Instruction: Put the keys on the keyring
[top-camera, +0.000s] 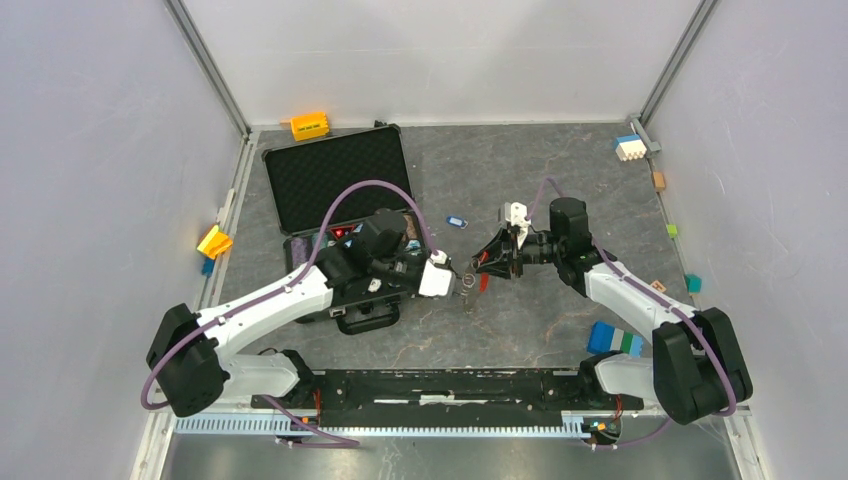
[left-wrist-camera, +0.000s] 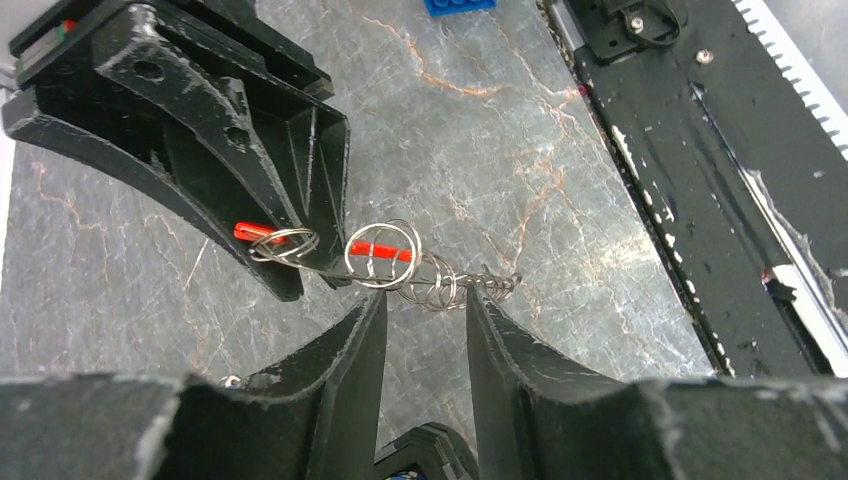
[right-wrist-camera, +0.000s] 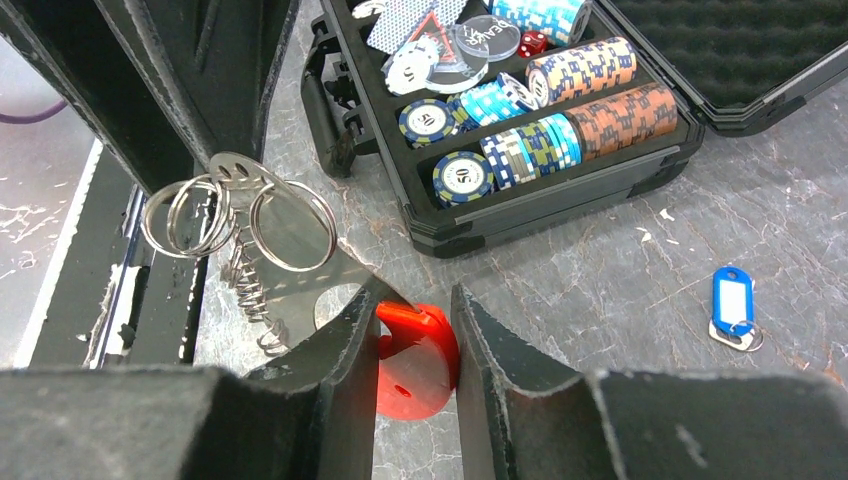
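Observation:
The keyring (left-wrist-camera: 400, 262) is a run of silvery wire rings with a red flat tab (right-wrist-camera: 420, 370), hanging well above the table between both grippers. My right gripper (right-wrist-camera: 415, 300) is shut on the red tab. My left gripper (left-wrist-camera: 425, 298) stands part-way open. Its fingertips (left-wrist-camera: 372, 305) flank the small coiled rings, and a gap shows between them. In the top view the two grippers (top-camera: 458, 281) (top-camera: 482, 270) nearly meet at the table's middle. One key with a blue head (right-wrist-camera: 732, 300) (top-camera: 456, 221) lies alone on the table, beyond the grippers.
An open black case (top-camera: 335, 175) holds poker chips (right-wrist-camera: 560, 110) just left of the grippers, under my left arm. Coloured blocks sit near the walls: orange (top-camera: 310, 125), yellow (top-camera: 214, 241), white and blue (top-camera: 629, 148), blue (top-camera: 615, 340). A black rail (top-camera: 450, 390) runs along the near edge.

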